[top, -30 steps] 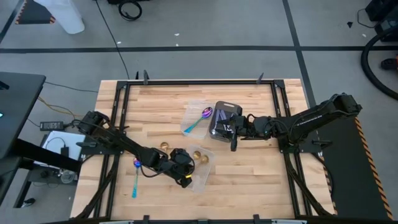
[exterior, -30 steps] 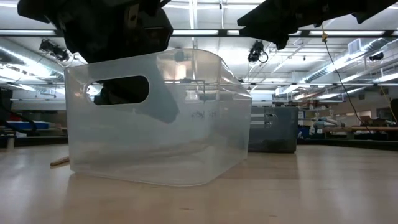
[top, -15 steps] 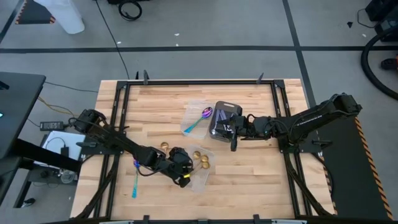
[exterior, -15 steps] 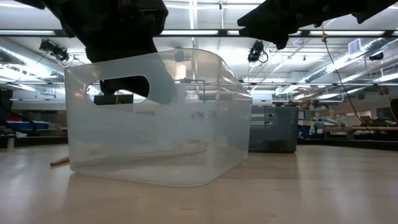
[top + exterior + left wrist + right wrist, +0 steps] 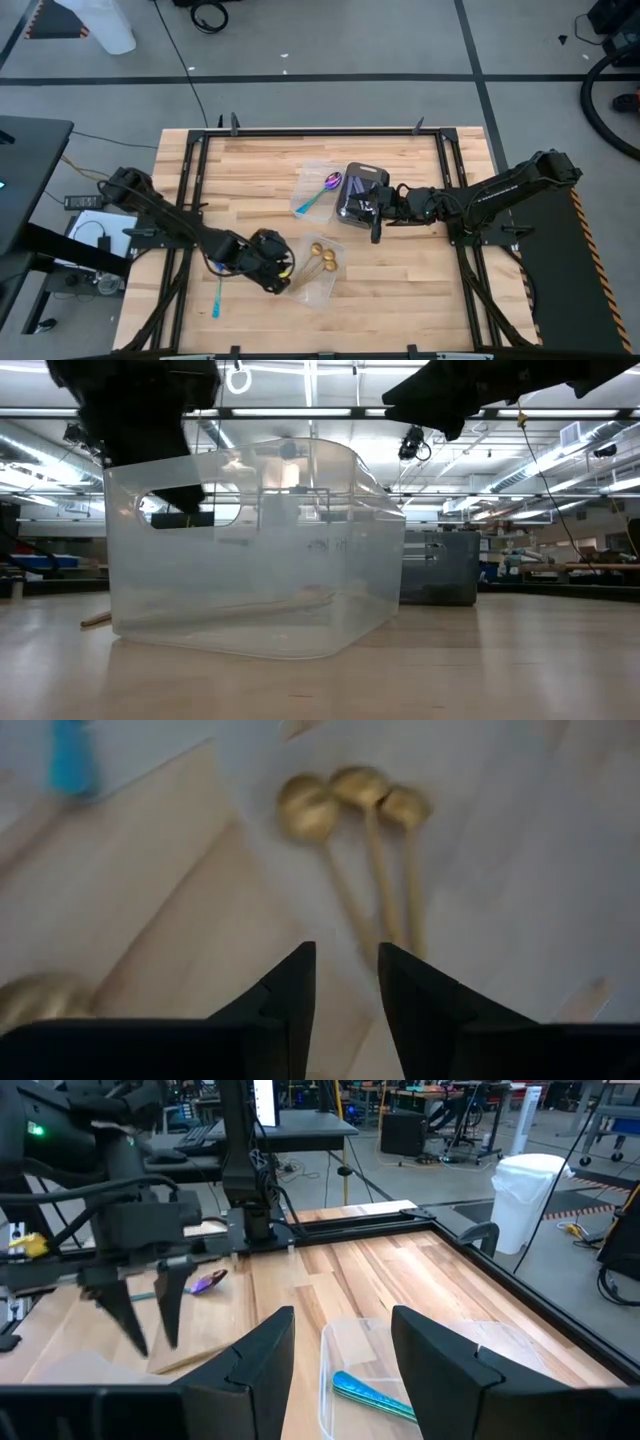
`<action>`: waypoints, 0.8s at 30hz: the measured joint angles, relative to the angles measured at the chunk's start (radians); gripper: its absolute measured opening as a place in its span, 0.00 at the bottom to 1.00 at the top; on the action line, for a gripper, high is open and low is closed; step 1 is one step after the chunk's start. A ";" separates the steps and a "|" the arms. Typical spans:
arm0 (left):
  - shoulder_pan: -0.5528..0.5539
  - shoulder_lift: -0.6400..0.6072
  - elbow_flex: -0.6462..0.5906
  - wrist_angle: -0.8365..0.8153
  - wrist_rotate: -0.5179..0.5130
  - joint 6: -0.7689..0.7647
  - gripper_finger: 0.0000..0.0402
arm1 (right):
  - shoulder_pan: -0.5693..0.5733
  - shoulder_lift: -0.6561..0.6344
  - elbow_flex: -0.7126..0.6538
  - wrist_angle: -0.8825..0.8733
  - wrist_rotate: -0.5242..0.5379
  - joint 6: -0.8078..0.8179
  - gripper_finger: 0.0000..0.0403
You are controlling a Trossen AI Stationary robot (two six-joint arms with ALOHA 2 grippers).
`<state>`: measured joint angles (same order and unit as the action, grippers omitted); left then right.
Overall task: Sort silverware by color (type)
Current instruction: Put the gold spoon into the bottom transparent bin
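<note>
Three gold spoons lie side by side in the near clear tray; they also show in the high view. My left gripper is open and empty, just left of that tray, its fingers pointing at the spoons. Another gold spoon bowl lies on the table by it. A purple-blue spoon with a teal handle lies on the table at the near left. Another lies in the far clear tray. My right gripper is open and empty above the dark grey tray.
The near clear tray fills the front of the low view, with a gold handle lying inside and a handle tip on the table to its left. Bare wood lies along the near and right sides of the table.
My left gripper has drawn back from over the near clear tray toward the table's left edge. The gold spoons it stood over now show uncovered in the tray. My right arm has kept still.
</note>
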<state>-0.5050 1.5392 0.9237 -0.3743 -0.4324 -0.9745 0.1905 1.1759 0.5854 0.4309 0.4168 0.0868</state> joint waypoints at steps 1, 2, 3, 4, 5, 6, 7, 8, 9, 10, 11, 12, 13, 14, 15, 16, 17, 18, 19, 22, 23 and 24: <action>-0.007 -0.012 0.000 -0.034 0.000 -0.012 0.30 | 0.000 0.000 0.000 0.000 0.000 0.000 0.44; -0.012 -0.024 0.000 -0.061 0.003 -0.020 0.30 | 0.000 0.000 0.000 0.000 0.000 0.000 0.44; -0.016 -0.032 0.000 -0.091 0.005 -0.039 0.30 | 0.000 0.000 0.000 0.000 0.000 0.000 0.44; -0.021 -0.038 0.000 -0.127 0.008 -0.064 0.30 | 0.000 0.000 0.000 0.000 0.000 0.000 0.44; -0.024 -0.040 0.000 -0.164 0.012 -0.093 0.30 | 0.000 0.000 0.000 0.000 0.000 0.000 0.44; -0.026 -0.039 0.000 -0.190 0.016 -0.119 0.30 | 0.000 0.000 0.000 0.000 0.000 0.000 0.44; -0.027 -0.039 0.000 -0.218 0.019 -0.143 0.30 | 0.000 0.000 0.000 0.000 0.000 0.000 0.44; -0.027 -0.039 0.000 -0.245 0.019 -0.164 0.30 | 0.000 0.000 0.000 0.001 0.000 0.001 0.44; -0.026 -0.035 0.000 -0.265 0.019 -0.182 0.30 | 0.000 0.000 0.000 0.001 0.000 0.004 0.44; -0.026 -0.027 0.000 -0.276 0.019 -0.201 0.30 | 0.000 0.000 0.000 0.000 0.000 0.008 0.44; -0.025 -0.020 0.000 -0.287 0.019 -0.220 0.30 | 0.000 0.000 0.000 0.000 0.000 0.008 0.44; -0.025 -0.016 0.000 -0.299 0.019 -0.231 0.30 | 0.000 0.000 0.000 0.001 0.000 0.008 0.44; -0.026 -0.012 0.000 -0.303 0.019 -0.247 0.30 | 0.000 0.000 0.000 0.001 0.000 0.008 0.44; -0.026 -0.005 0.000 -0.300 0.019 -0.259 0.30 | 0.000 0.000 0.000 0.000 0.000 0.008 0.44; -0.026 0.004 0.000 -0.299 0.022 -0.271 0.30 | 0.000 0.000 0.000 0.001 0.000 0.008 0.44; -0.026 0.013 0.000 -0.303 0.032 -0.276 0.30 | 0.000 0.000 0.000 0.001 0.000 0.008 0.44; -0.024 0.022 0.000 -0.305 0.042 -0.279 0.30 | 0.000 0.000 0.000 0.001 0.000 0.008 0.44; -0.022 0.032 0.000 -0.304 0.049 -0.280 0.29 | 0.000 0.000 0.000 0.001 0.000 0.008 0.44; -0.022 0.042 0.000 -0.311 0.057 -0.288 0.29 | 0.000 0.000 0.000 0.002 0.000 0.008 0.44; -0.015 0.068 0.000 -0.326 0.081 -0.301 0.28 | 0.000 0.000 0.000 0.002 0.000 0.008 0.44; -0.012 0.074 0.000 -0.328 0.090 -0.304 0.27 | 0.000 0.000 0.000 0.003 0.000 0.008 0.44; -0.008 0.077 0.000 -0.332 0.097 -0.307 0.26 | 0.000 0.000 0.000 0.006 0.000 0.008 0.44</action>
<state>-0.5127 1.6159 0.9237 -0.7062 -0.3350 -1.2815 0.1905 1.1759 0.5854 0.4365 0.4168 0.0952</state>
